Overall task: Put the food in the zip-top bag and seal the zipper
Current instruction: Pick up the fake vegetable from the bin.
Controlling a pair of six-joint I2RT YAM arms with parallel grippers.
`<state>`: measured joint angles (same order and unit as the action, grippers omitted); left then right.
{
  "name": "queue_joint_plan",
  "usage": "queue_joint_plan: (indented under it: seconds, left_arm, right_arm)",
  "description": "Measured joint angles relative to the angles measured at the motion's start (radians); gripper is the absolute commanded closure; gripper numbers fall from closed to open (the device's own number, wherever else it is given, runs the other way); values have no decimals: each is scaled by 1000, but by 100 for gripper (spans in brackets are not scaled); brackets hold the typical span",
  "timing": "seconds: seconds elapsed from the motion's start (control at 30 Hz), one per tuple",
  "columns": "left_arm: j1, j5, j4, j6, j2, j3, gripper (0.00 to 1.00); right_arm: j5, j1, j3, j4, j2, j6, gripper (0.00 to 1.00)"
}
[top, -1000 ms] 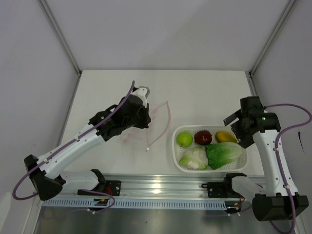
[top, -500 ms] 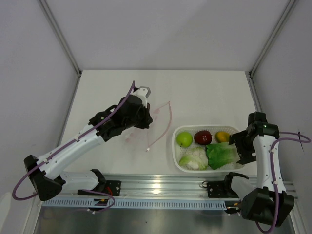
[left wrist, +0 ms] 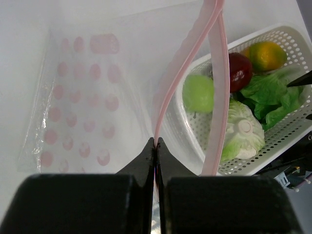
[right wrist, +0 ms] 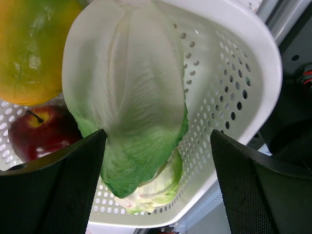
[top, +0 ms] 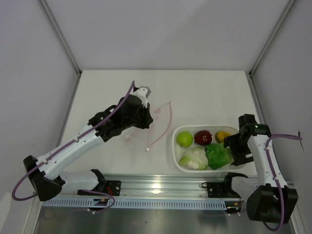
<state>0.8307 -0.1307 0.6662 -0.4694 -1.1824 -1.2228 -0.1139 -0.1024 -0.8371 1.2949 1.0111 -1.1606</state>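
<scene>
The zip-top bag (top: pixel 132 137) lies clear and pink-dotted on the table left of centre. My left gripper (top: pixel 147 118) is shut on the zipper (left wrist: pixel 183 68), one pink strip pinched between the jaws (left wrist: pixel 156 141) while the other strip bows away, so the mouth gapes. The food sits in a white basket (top: pixel 174 151): green apple (top: pixel 184 139), dark red apple (top: pixel 203 137), yellow-orange fruit (top: pixel 222 136), cauliflower (top: pixel 193 159) and lettuce (top: pixel 218 155). My right gripper (top: pixel 233 147) hangs open over the basket's right end. Its fingers straddle the lettuce (right wrist: pixel 129 92) without closing on it.
The basket's perforated wall (right wrist: pixel 229 92) curves close beside my right finger. The basket stands near the table's right front corner, just behind the metal rail (top: pixel 161 187). Grey walls enclose the table on three sides.
The right arm has swung toward the near edge and come down over the lettuce, its jaws narrowing a little. The left arm and the bag have not moved.
</scene>
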Motion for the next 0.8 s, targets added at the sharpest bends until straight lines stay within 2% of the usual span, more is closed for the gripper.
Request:
queue_joint_plan:
  seconds: [0.3,0.37,0.47,0.5,0.57,0.6,0.67,0.7,0.77,0.8]
  left_arm:
    - [0,1,0,0,14,0,99]
    - [0,1,0,0,18,4,100]
    - [0,1,0,0,23,14,99]
    - [0,1,1,0,23,16,100]
    - [0,1,2,0,23,17,100]
    - [0,1,1,0,23,17,99]
    - [0,1,1,0,23,17,99]
    - [0,1,1,0,23,17,99]
    - [0,1,1,0,23,17,99]
    - [0,1,1,0,23,17,99]
  right_arm:
    - [-29,44,40,-107,68,-52,14]
    - [-37,50,57,-130,80,-59,17]
    - [-42,61,85,-172,88,-72,26]
    - [-43,66,93,-186,88,-77,37]
    - [-44,76,104,-208,87,-88,47]
    - [-45,80,108,-219,87,-95,56]
    - [-50,90,110,-237,83,-102,67]
    - [-53,93,111,-241,77,-106,76]
    - [-58,97,114,-239,63,-110,84]
    - [-60,97,114,-234,54,-111,93]
